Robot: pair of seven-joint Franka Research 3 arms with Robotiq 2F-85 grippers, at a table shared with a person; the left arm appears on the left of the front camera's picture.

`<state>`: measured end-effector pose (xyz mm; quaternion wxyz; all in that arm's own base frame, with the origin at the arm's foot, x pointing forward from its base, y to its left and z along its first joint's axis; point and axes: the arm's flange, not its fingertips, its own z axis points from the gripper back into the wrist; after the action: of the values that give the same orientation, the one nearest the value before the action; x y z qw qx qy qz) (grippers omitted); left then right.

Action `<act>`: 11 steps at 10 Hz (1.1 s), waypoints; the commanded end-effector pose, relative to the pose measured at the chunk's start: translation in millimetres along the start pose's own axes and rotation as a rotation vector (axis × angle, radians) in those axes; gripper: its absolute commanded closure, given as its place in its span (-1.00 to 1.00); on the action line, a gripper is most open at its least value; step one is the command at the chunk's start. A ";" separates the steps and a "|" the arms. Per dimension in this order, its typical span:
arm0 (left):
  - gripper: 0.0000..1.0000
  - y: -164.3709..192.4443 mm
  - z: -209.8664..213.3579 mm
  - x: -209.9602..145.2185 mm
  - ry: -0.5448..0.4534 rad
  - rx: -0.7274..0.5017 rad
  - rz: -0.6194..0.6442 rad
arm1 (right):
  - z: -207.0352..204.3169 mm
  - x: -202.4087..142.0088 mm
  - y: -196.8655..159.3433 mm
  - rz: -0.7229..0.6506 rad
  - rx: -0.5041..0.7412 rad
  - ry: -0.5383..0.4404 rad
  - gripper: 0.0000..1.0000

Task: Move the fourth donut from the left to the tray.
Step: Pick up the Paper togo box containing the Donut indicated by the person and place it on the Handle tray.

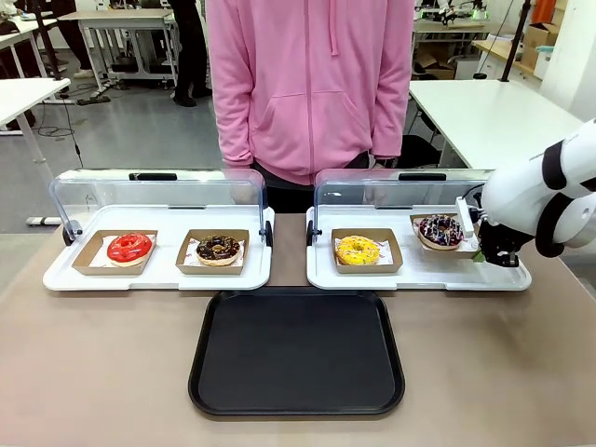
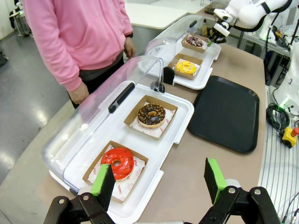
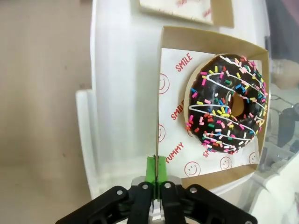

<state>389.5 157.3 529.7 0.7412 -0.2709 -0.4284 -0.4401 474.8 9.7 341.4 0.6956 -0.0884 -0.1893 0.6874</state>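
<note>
Pinched together, the right jaws (image 3: 156, 179) grip the edge of the fourth donut's (image 3: 228, 103) cardboard holder (image 3: 161, 93), which sits in its white tray (image 1: 419, 275). Nothing lies on the black tray (image 1: 296, 352) yet; carrying remains. The left jaws (image 2: 159, 179) hang wide, empty. The right wrist view shows the pinch; the front view, the route.

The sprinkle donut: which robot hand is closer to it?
The right gripper is: it pinches the rim of the sprinkle donut's cardboard holder. The left gripper hovers well off to the left.
</note>
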 end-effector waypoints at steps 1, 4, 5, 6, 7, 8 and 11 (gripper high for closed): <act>-1.00 0.1 0.7 2.3 -0.020 -0.001 -0.006 | 26.7 30.9 17.4 -0.051 -0.002 -0.034 0.96; -1.00 0.1 0.7 2.3 -0.020 -0.001 -0.006 | 64.6 73.5 44.8 -0.136 0.027 -0.074 0.96; -1.00 0.1 0.7 2.3 -0.020 -0.001 -0.006 | 72.8 80.9 48.9 -0.119 0.033 -0.093 0.96; -1.00 0.1 0.7 2.3 -0.020 -0.001 -0.006 | 74.7 99.1 58.8 -0.108 0.056 -0.090 0.96; -1.00 0.1 0.7 2.3 -0.020 -0.001 -0.006 | 76.3 109.9 64.8 -0.106 0.055 -0.082 0.96; -1.00 0.1 0.7 2.3 -0.020 -0.001 -0.006 | 77.9 118.9 69.7 -0.096 0.037 -0.077 0.96; -1.00 0.1 0.7 2.3 -0.020 -0.001 -0.006 | 74.3 116.2 41.4 -0.087 0.054 -0.094 0.96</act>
<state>389.5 157.5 529.8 0.7412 -0.2708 -0.4285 -0.4400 403.6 123.4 410.2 0.7122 -0.0259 -0.2075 0.6701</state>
